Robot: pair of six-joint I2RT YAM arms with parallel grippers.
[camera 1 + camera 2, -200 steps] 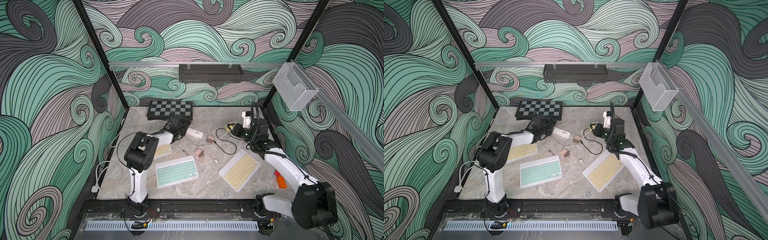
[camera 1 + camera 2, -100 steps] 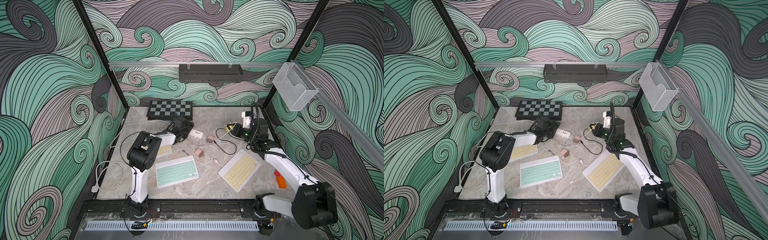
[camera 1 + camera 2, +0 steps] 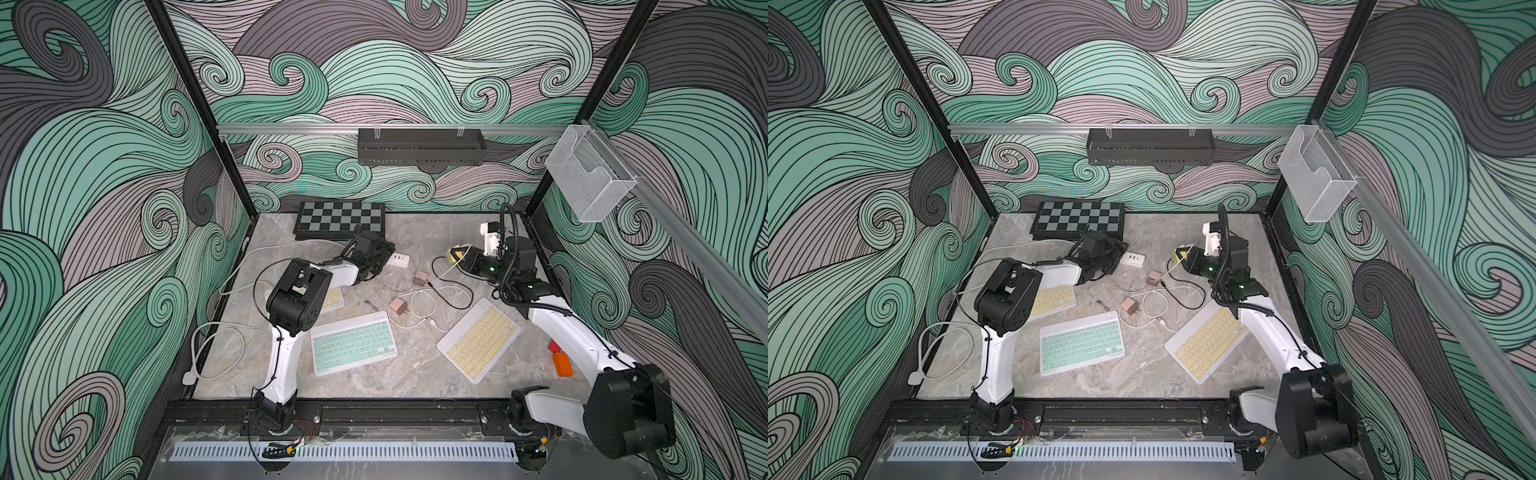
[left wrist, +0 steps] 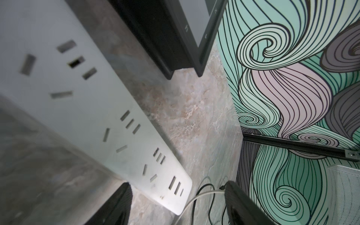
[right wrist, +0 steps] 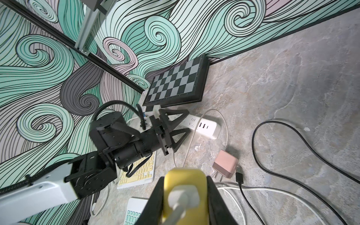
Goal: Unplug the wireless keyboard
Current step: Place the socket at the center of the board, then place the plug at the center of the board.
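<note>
My right gripper (image 5: pixel 185 178) is shut on a yellow charger plug (image 5: pixel 185 175) held above the back right of the table, and a white cable (image 5: pixel 177 212) comes out of the plug. The same plug (image 3: pixel 456 252) shows in both top views. My left gripper (image 4: pixel 177 187) is open, low over the USB end of the white power strip (image 4: pixel 97 109), with nothing in it. Three keyboards lie flat: a mint one (image 3: pixel 353 343), a yellow one (image 3: pixel 478 338) and another yellow one (image 3: pixel 332 297) partly under my left arm. I cannot tell which keyboard any cable reaches.
Two pink chargers (image 3: pixel 398 306) (image 3: pixel 421 277) lie mid-table among loose white and black cables (image 3: pixel 453 295). A chessboard (image 3: pixel 338 219) stands at the back wall. Orange blocks (image 3: pixel 562 363) sit near the right edge. The strip's thick white cord (image 3: pixel 216 345) loops at the left.
My left gripper has slid to the right along the power strip toward its USB end, still open. The right arm and the yellow plug have not moved.
</note>
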